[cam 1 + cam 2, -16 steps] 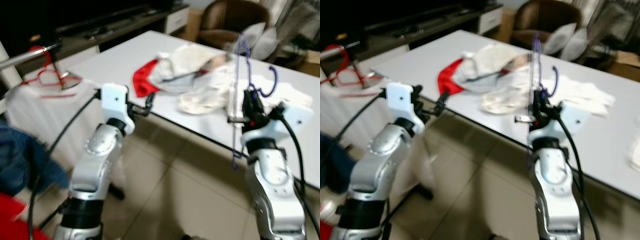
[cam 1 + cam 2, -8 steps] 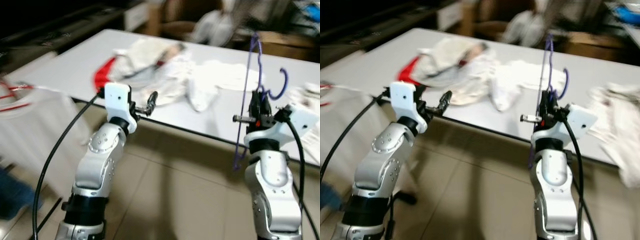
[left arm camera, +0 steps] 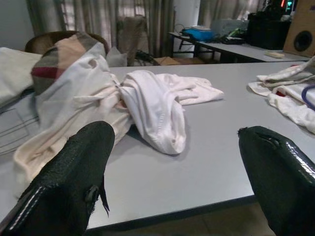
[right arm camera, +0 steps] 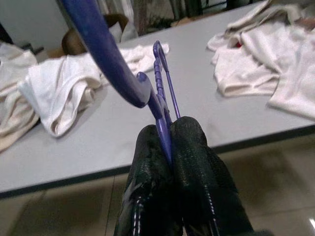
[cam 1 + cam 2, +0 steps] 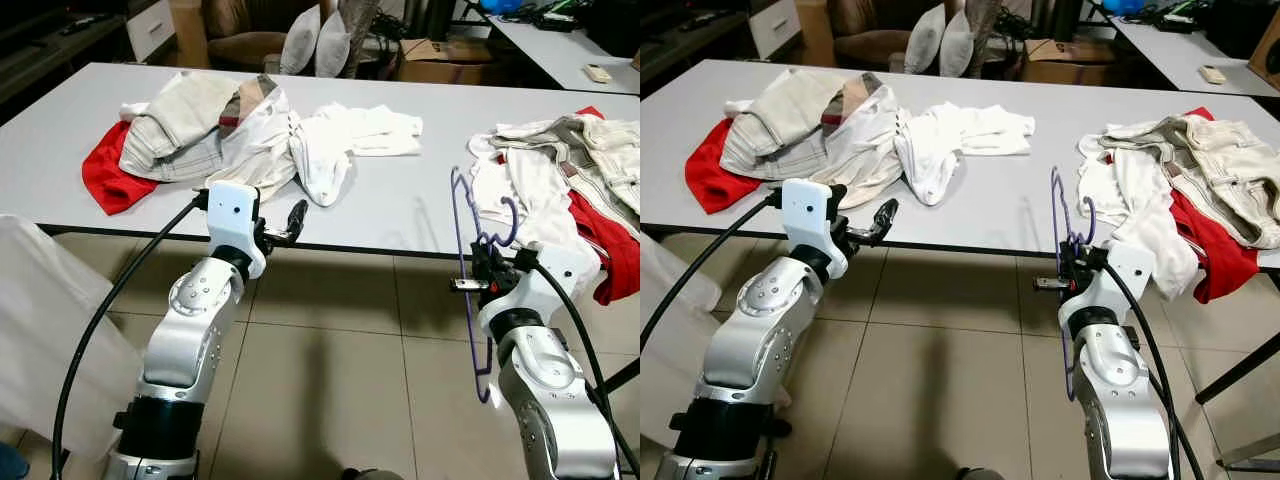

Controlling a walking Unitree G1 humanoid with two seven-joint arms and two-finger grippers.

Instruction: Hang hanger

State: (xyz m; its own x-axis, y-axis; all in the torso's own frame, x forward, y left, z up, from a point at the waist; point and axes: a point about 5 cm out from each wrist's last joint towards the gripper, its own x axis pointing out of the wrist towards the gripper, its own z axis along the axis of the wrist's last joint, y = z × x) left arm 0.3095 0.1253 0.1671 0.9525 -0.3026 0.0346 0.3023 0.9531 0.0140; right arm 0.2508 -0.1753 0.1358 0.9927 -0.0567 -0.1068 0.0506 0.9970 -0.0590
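The right gripper (image 4: 165,142) has its jaws clenched on the purple hanger (image 5: 463,250), held upright off the tabletop's (image 5: 400,200) near edge, long axis vertical, hook toward the tabletop. The left gripper's (image 3: 177,162) jaws are spread apart.

- A long grey table (image 5: 400,200) spans the scene.
- A heap of beige, white and red clothes (image 5: 190,130) lies on its left part.
- A white garment (image 5: 340,140) lies just beside that heap.
- Another clothes pile (image 5: 570,170) sits on the right part.
- White cushions (image 5: 315,45) stand behind.
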